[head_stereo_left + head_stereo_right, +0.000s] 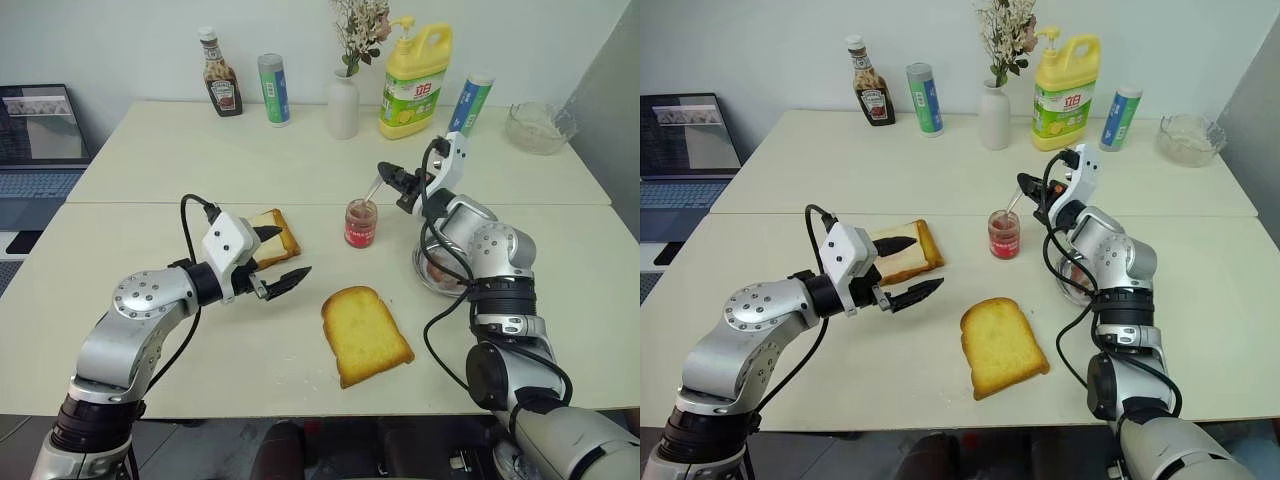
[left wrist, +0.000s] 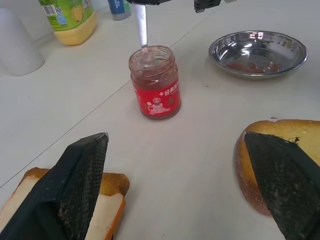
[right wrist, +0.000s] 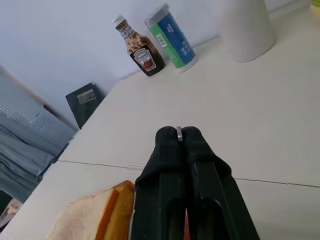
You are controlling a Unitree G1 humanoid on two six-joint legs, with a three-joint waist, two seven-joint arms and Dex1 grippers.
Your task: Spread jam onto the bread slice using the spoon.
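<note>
Jam red, clear jar, spoon dipped in.

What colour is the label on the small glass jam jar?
Red, on the small glass jam jar; clearest in the left wrist view.

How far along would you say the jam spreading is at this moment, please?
Done: the right gripper is shut on the spoon, and the jam jar stands with no lid on. In hand: the spoon's bowl is dipped in the jar's mouth, so scooping is under way. Left: the bread slice shows no jam on it, so carrying and spreading remain. The left gripper is open and holds nothing.
</note>
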